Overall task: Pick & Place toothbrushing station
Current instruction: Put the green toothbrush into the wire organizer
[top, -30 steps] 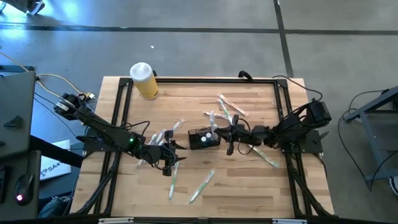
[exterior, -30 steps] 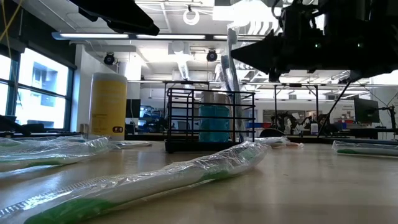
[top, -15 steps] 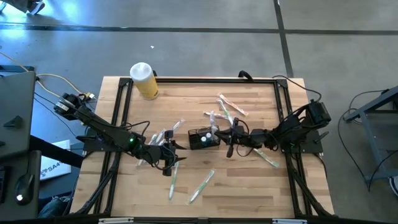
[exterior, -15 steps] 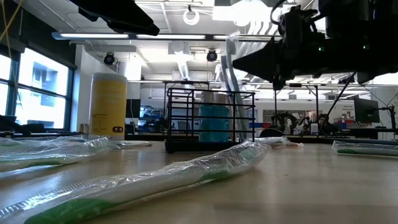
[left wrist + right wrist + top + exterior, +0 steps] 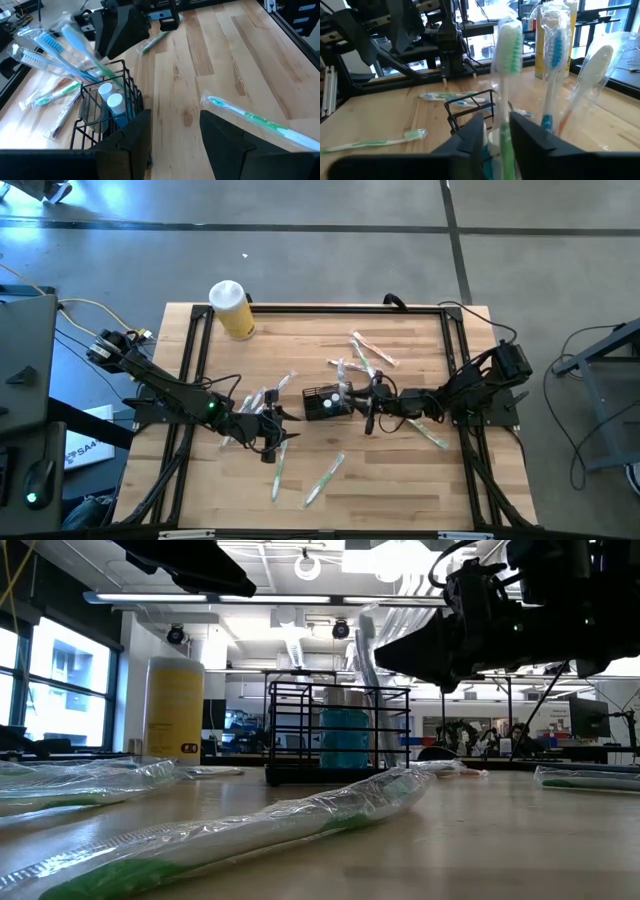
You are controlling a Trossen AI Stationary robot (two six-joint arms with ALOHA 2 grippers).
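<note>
The black mesh caddy (image 5: pixel 325 403) stands mid-table and holds blue tubes (image 5: pixel 114 102) and several wrapped toothbrushes. It also shows in the low view (image 5: pixel 335 735) and in the right wrist view (image 5: pixel 470 102). My right gripper (image 5: pixel 368 406) is just right of the caddy, opening around a plastic-wrapped green toothbrush (image 5: pixel 506 55) that stands at the caddy's right end (image 5: pixel 366 670). My left gripper (image 5: pixel 273 430) is open and empty well above the table, left of and nearer than the caddy, with its fingers (image 5: pixel 131 142) apart. My right gripper is letting go of the green toothbrush's wrapped handle (image 5: pixel 499 131) between its two fingers, below the bristle head. The fingers come level from the table's right and lie across the brush. The brush stands nearly upright, head up, its top leaning a little left and its lower part down inside the caddy's right end (image 5: pixel 380 740).
A yellow cylinder with a white lid (image 5: pixel 231 308) stands at the far left. Wrapped toothbrushes (image 5: pixel 432 435) lie loose near the front (image 5: pixel 322 478), beside the left gripper (image 5: pixel 252 402), behind the caddy (image 5: pixel 368 352) and under the right arm. A black frame rims the table (image 5: pixel 330 308).
My right gripper has gone a little toward the caddy and slightly down, and is now opening to let go of the green toothbrush. The brush's head has sunk and leaned toward the left. The caddy has stayed in place.
</note>
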